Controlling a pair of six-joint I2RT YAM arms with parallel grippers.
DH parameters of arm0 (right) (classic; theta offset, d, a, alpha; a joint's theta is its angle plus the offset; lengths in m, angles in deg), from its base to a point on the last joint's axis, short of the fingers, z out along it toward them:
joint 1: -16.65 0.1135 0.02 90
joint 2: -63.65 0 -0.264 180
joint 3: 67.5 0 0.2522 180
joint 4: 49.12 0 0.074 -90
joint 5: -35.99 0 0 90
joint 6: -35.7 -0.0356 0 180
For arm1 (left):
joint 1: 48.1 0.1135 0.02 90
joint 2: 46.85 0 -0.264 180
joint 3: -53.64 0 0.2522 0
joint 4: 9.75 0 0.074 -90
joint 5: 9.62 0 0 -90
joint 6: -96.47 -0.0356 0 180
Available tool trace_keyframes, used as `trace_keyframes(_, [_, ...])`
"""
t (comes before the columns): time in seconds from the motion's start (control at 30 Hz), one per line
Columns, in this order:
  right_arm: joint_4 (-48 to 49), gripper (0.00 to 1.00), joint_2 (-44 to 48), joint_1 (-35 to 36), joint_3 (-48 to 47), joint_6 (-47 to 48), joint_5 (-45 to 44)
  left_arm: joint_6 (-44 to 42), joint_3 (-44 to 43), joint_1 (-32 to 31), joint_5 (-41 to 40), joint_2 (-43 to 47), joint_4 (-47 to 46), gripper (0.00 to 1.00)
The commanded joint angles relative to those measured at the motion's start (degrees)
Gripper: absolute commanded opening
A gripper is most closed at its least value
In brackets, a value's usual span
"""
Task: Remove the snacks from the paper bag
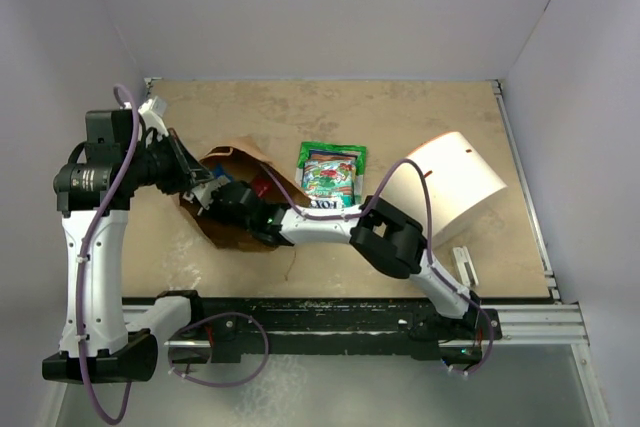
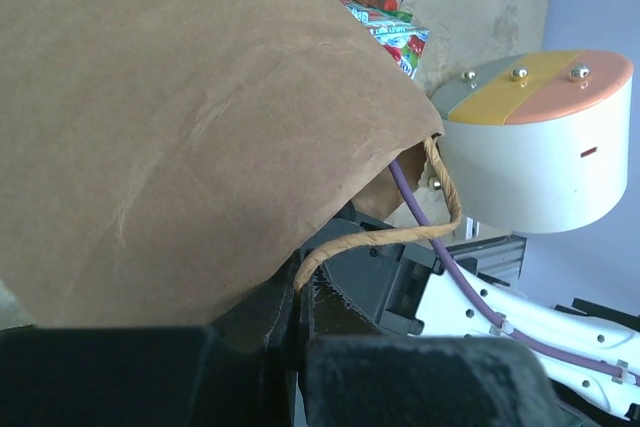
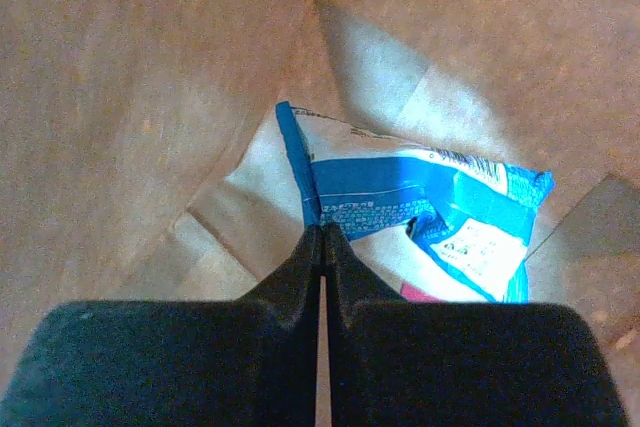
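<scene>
The brown paper bag (image 1: 232, 159) lies on its side at the left of the table, mouth facing right. My left gripper (image 2: 300, 292) is shut on the bag's rim where a twisted handle (image 2: 445, 209) joins, holding the mouth up. My right gripper (image 3: 322, 232) reaches deep inside the bag and is shut on the edge of a blue and white snack packet (image 3: 430, 202) lying on the bag's floor; a red-pink patch (image 3: 425, 293) shows under it. In the top view the right fingers are hidden by the bag. Two snacks (image 1: 331, 175), green and multicoloured, lie stacked on the table right of the bag.
A white cylindrical container (image 1: 455, 187) lies on its side at the right, close to the right arm's elbow (image 1: 390, 237). A purple cable (image 2: 425, 222) runs along the right arm into the bag's mouth. A low rail edges the table (image 1: 300, 107).
</scene>
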Motion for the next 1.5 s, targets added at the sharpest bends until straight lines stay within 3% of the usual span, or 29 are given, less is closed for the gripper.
trace_keyframes(0.0, [2.0,0.0,6.0,-0.1,4.2,-1.2,1.5,0.6,-0.4,-0.1,-1.6,0.1,-2.8,0.0])
trace_keyframes(0.33, [1.8,0.0,19.7,-0.4,18.9,-2.7,6.7,0.1,-0.3,-0.1,-3.5,0.7,-2.8,0.0])
trace_keyframes(0.67, [3.9,0.0,29.2,-0.5,26.1,-1.5,12.6,2.4,3.9,-0.1,0.5,1.0,-6.8,0.0])
trace_keyframes(0.83, [4.6,0.0,33.6,-0.6,30.3,-1.9,9.6,4.0,7.6,-0.1,4.4,2.6,-10.9,0.0])
trace_keyframes(1.07, [1.8,0.0,39.5,-0.7,34.0,-1.3,7.7,3.7,7.3,-0.1,3.3,2.9,-12.1,0.0])
trace_keyframes(1.2, [0.1,0.0,43.3,-0.7,36.5,0.4,5.2,2.8,3.8,-0.1,-0.5,2.0,-12.6,0.0])
trace_keyframes(1.47, [-3.7,0.0,51.5,-0.7,35.8,5.2,7.0,-1.8,-8.2,-0.1,-17.2,-0.2,-7.2,0.0])
